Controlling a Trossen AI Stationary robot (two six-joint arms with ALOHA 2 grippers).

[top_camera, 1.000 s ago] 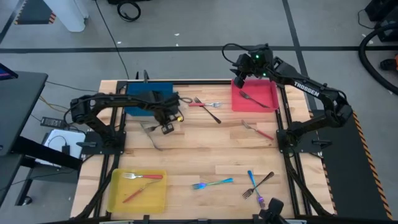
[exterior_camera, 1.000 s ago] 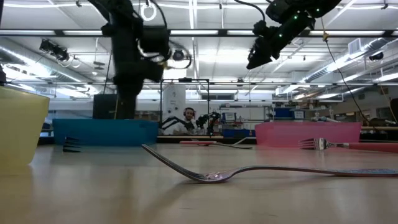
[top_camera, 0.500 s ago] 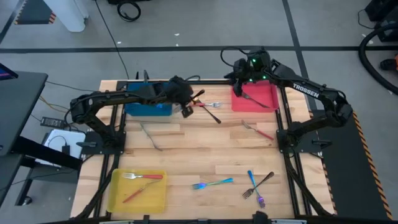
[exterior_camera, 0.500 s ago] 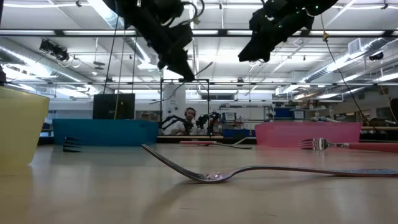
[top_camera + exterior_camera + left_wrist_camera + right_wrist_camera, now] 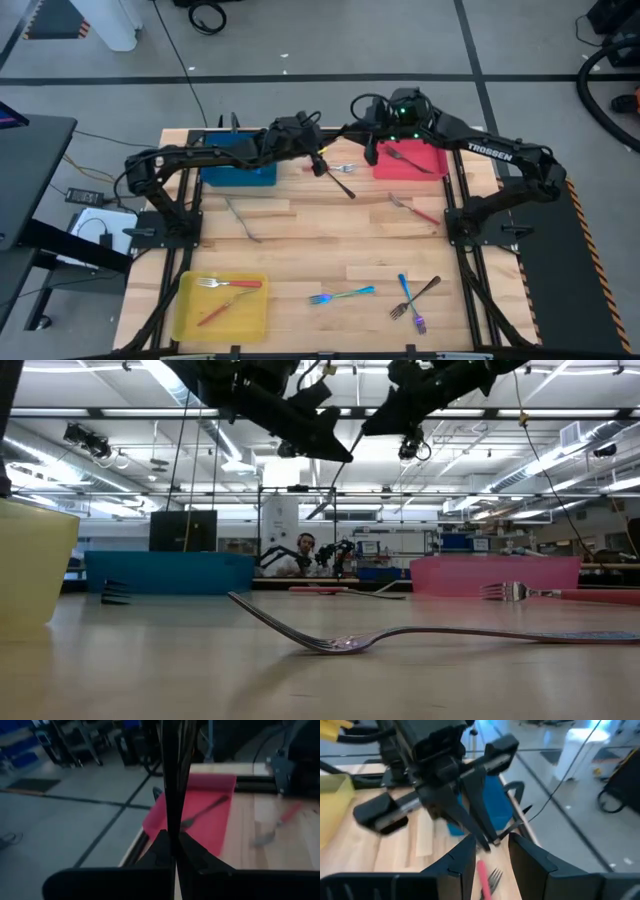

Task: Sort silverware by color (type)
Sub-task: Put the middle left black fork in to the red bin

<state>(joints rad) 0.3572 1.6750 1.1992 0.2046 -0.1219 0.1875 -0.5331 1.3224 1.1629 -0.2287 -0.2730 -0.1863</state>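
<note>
Left tool clamped on dark fork — another dark fork in red tray.

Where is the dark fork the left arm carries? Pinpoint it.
In the high view, the dark fork hangs in the air at the table's back edge, pinched in the left gripper, between the blue tray and the red tray, right gripper facing it.

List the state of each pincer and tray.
Left pincer: shut on a dark fork, raised above the table.
Right pincer: open, raised close by.
Red tray: holds one black fork.
Yellow tray: holds two red-handled forks.
</note>
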